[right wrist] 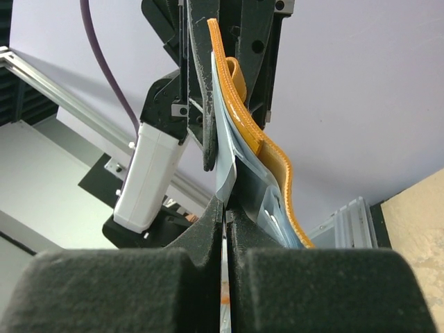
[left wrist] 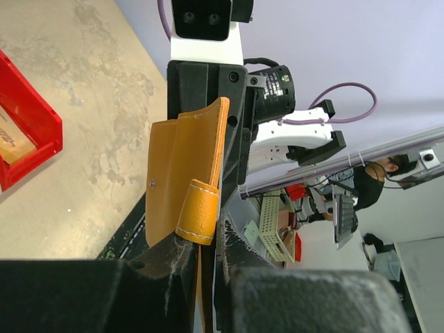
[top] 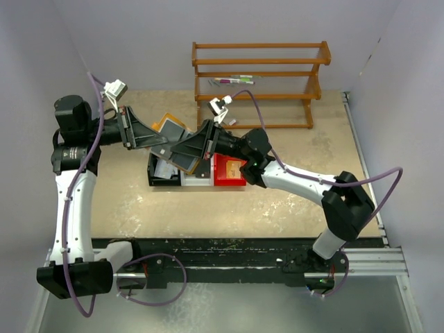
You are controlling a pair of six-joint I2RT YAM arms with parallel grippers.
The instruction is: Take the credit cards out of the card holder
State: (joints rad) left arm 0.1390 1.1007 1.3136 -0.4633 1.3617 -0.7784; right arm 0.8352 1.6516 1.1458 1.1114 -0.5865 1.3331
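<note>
The card holder (left wrist: pixel 184 180) hangs in the air, clear of the table, clamped at its lower edge between the closed jaws of the left gripper (left wrist: pixel 208 244); in the top view it sits above the row of bins, at about 11 o'clock from the red bin (top: pixel 229 175); the right gripper (right wrist: pixel 225 239) meets it from 3 o'clock, its jaws pressed together at the edge of the pale blue-grey lining; the holder looks light and soft, its orange flap bowing away at 1 o'clock in the right wrist view, so it will likely flex and twist under a pull; the card is probably stiff, thin and slick; a pinch deep on its edge, drawn straight along the pocket, seems best; a skewed pull could drag the holder out of the left jaws
</note>
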